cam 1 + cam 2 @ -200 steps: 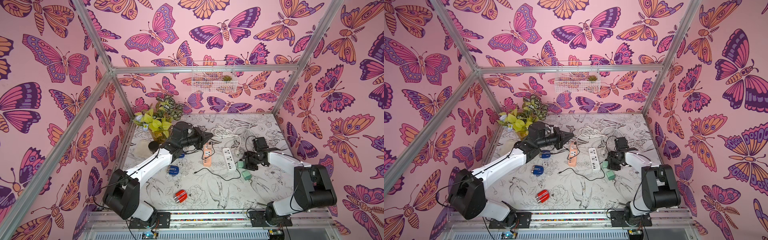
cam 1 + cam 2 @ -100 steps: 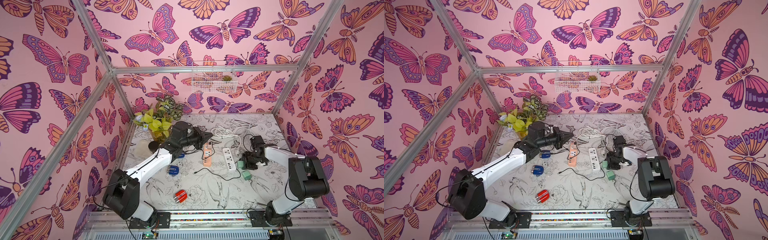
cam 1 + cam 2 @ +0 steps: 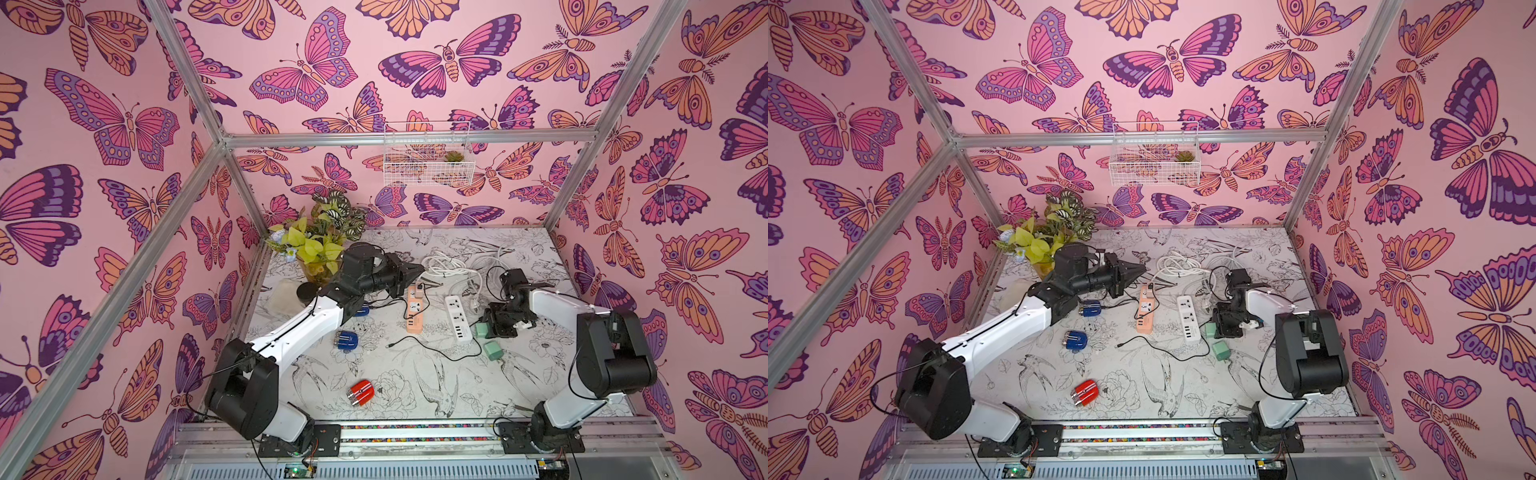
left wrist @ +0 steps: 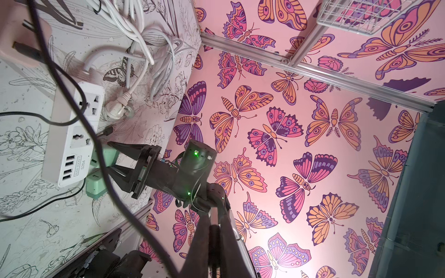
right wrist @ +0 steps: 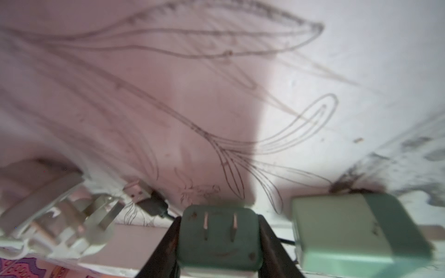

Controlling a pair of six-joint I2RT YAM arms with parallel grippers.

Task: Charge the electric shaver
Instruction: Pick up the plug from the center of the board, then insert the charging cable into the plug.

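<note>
The right end effector seems to pinch the green adapter, so a shallow hold could let it twist loose, while the blue shaver lies well apart on the bench

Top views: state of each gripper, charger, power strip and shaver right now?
Left gripper: shut.
Right gripper: fingers against both sides of green charger.
Second green charger: loose on table.
Orange power strip: black plug in.
White power strip: sockets empty.
Red shaver: lying loose, no cable.
Blue shavers: lying on table.
</note>
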